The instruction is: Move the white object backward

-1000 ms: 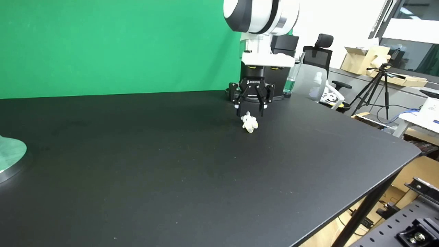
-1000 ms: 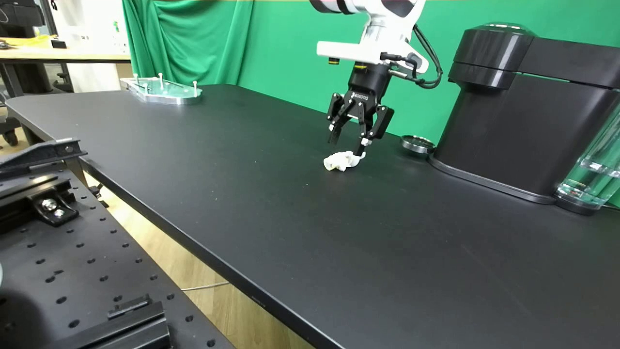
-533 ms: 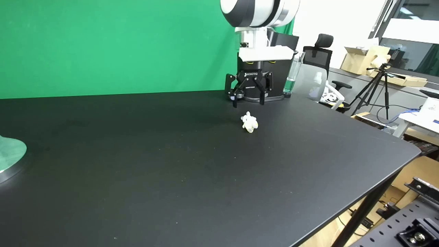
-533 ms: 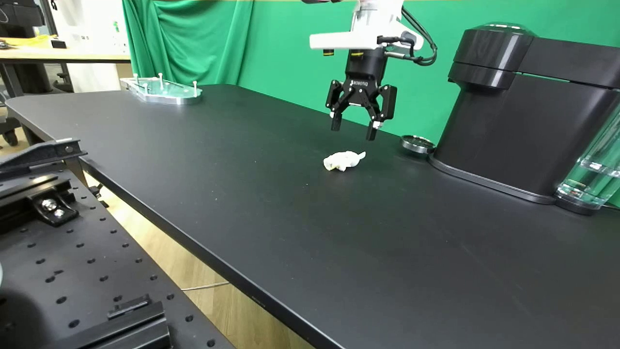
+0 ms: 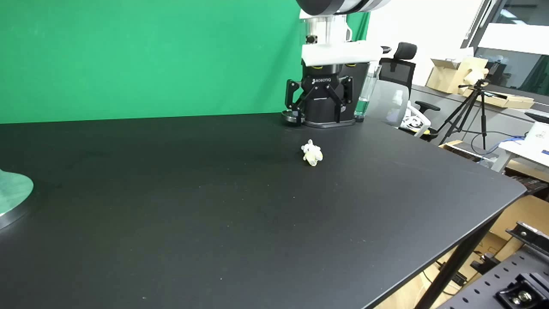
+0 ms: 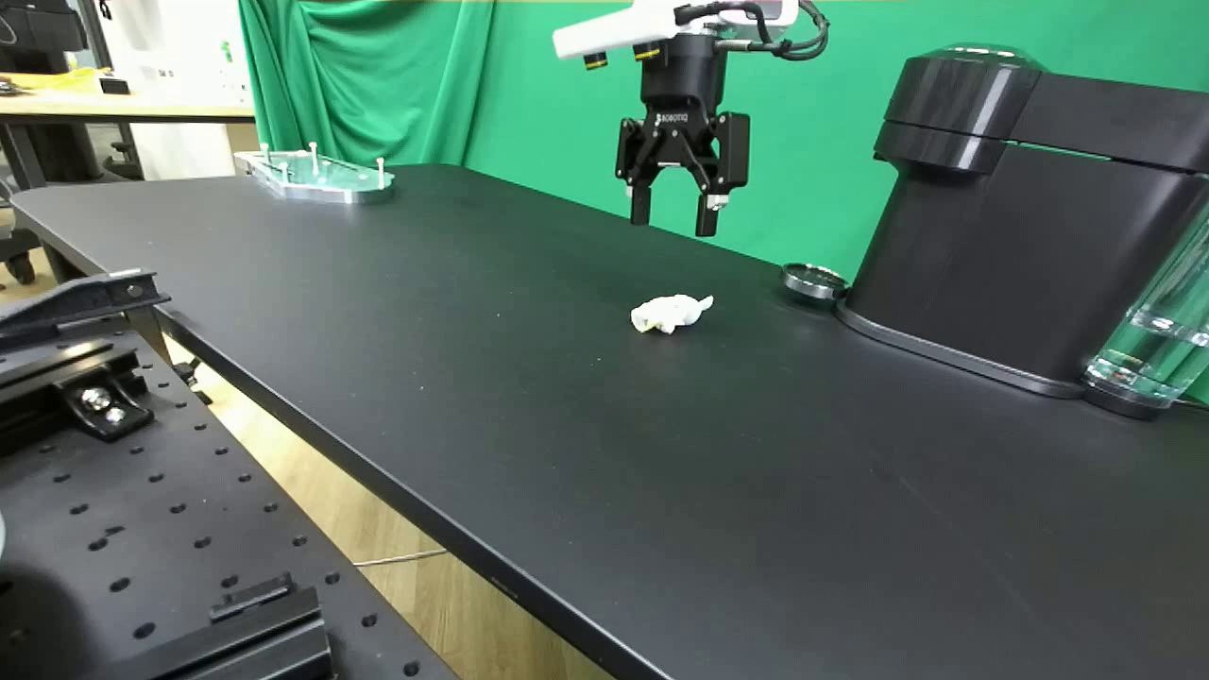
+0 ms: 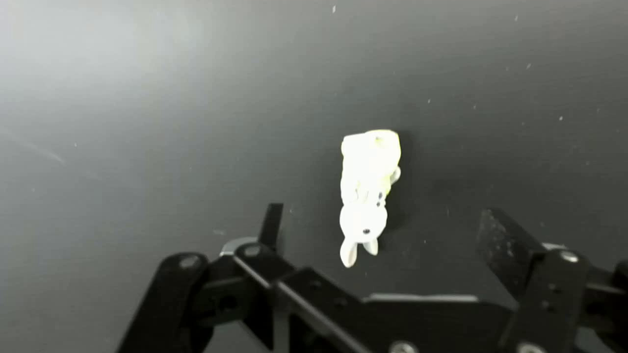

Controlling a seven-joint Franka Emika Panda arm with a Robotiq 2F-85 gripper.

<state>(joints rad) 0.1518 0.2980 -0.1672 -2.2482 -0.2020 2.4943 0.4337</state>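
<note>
My fingers hang wide above the table with nothing gripped, and the white rabbit figure lies on the surface below, well apart from both fingertips. I can't tell whether it already sits where it should; if it does, a descent risks knocking it off its spot. If it doesn't, I judge the ears a trap: in the wrist view they're the end nearest the fingers, so landing short could pinch only those and let it slip. Should "backward" mean toward the black machine, overshooting might clip the shallow dish beside it.
</note>
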